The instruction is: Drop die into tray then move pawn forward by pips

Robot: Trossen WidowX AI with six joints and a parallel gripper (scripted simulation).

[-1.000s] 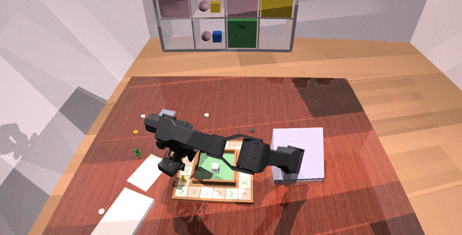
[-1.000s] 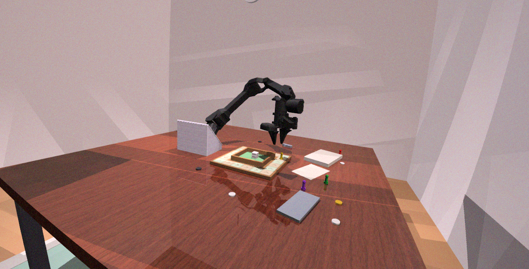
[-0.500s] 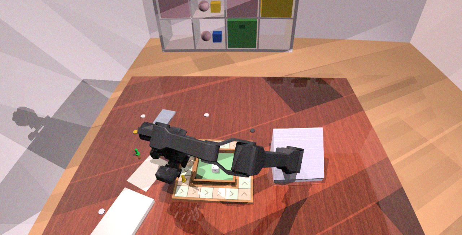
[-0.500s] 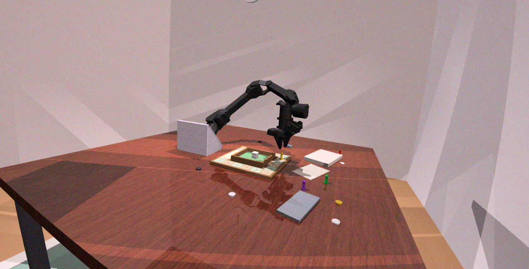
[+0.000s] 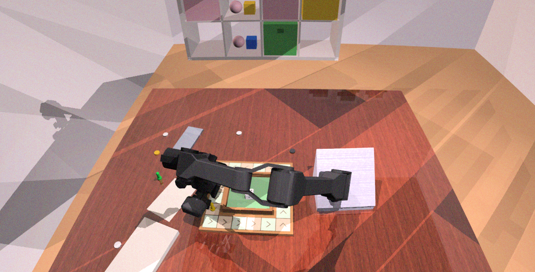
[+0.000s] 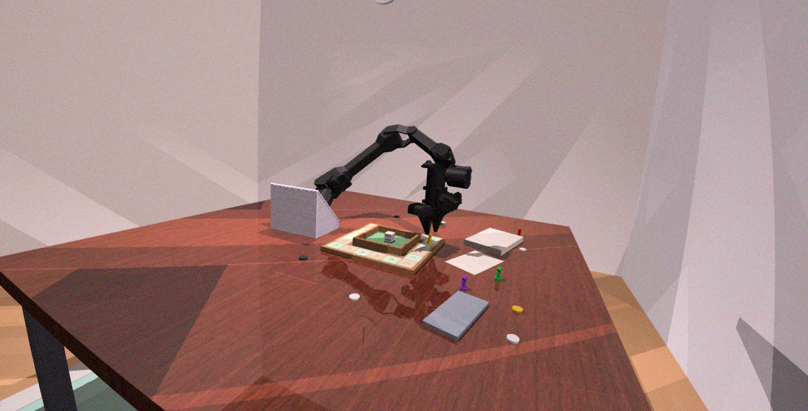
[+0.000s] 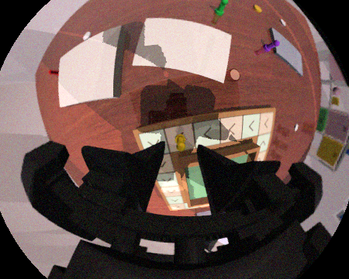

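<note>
- Now the arm arches from its base over the board (image 6: 372, 254); the end effector (image 6: 427, 229) points straight down, partly open, holding nothing, above the yellow pawn (image 7: 180, 141).
- Centre frame, the die (image 6: 389, 235) lies in the tray (image 6: 368, 237).
- Board squares carry arrow marks only.

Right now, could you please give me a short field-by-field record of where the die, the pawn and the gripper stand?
die: white, resting in the green tray
tray: middle of the board, wooden walls
pawn: yellow, upright on a ring square at the board's edge
gripper: pointing down just above the pawn, fingers apart, holding nothing
pips on top: too small to read
other pawns: green and purple, off the board
</note>
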